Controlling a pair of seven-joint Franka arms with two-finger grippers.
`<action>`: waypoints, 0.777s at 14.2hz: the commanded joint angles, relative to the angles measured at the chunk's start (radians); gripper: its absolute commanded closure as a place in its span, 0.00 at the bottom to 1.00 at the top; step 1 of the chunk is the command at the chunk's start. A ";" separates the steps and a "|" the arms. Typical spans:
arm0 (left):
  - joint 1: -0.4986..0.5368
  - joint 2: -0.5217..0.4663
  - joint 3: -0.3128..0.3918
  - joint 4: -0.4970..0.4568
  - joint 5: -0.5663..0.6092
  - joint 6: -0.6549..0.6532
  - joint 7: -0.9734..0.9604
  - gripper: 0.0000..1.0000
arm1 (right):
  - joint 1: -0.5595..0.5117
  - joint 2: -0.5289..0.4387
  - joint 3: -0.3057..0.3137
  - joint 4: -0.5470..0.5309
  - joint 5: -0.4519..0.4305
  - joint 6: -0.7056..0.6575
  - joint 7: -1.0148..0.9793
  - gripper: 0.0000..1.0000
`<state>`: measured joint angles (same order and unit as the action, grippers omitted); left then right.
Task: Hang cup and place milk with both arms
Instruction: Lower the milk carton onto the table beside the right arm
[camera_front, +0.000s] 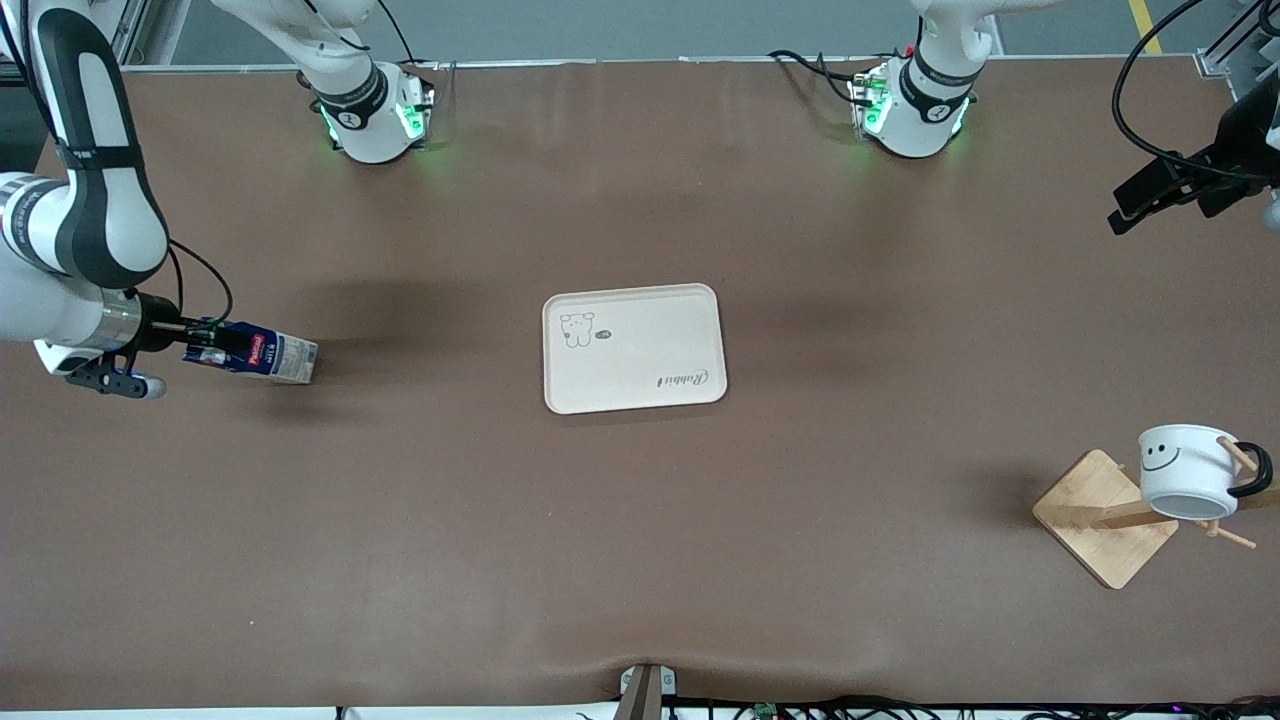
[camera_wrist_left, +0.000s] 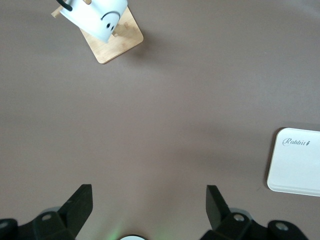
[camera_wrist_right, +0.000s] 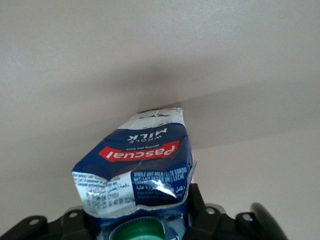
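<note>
Front view first, from the camera's edge of the brown table (camera_front: 640, 560) upward. Nearest, toward the left arm's end, stands the light wooden cup rack (camera_front: 1105, 518) on its square base, and the small white mug with a black loop handle and a black smiley face (camera_front: 1190, 472) hangs tilted on one of its pegs. The left wrist view shows the same mug (camera_wrist_left: 96, 17) on the rack (camera_wrist_left: 114, 41).

Farther from the camera, at mid-table, lies the cream rectangular tray with a bear drawing and "Rabbit" lettering (camera_front: 634, 347), with nothing on it.

At about the same depth, toward the right arm's end, is the small dark blue milk carton with a red label and green round cap (camera_front: 262, 354). It is upright, cap end toward the right gripper (camera_front: 205, 343). In the right wrist view the black fingers (camera_wrist_right: 200, 210) sit against the carton's (camera_wrist_right: 145, 165) creased top on either side of the cap, holding it; whether its base touches the table I cannot tell.

Farthest up, the left gripper (camera_front: 1150, 200) hangs over the table's edge at the left arm's end, waiting, its fingers (camera_wrist_left: 80, 202) spread wide and empty.
</note>
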<state>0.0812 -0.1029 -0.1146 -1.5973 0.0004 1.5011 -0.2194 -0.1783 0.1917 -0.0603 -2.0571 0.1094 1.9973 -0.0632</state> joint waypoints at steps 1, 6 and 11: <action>0.005 -0.014 -0.003 0.007 0.000 0.002 -0.011 0.00 | -0.026 -0.014 0.020 -0.037 -0.008 0.032 0.000 0.00; 0.005 -0.017 -0.008 0.005 0.000 -0.004 -0.011 0.00 | -0.024 -0.014 0.022 -0.023 -0.008 0.020 -0.001 0.00; 0.006 -0.023 -0.002 0.010 0.000 -0.018 0.003 0.00 | -0.021 -0.012 0.025 0.092 -0.008 -0.106 -0.003 0.00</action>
<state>0.0809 -0.1061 -0.1155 -1.5911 0.0004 1.4998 -0.2194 -0.1802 0.1910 -0.0556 -2.0286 0.1090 1.9608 -0.0633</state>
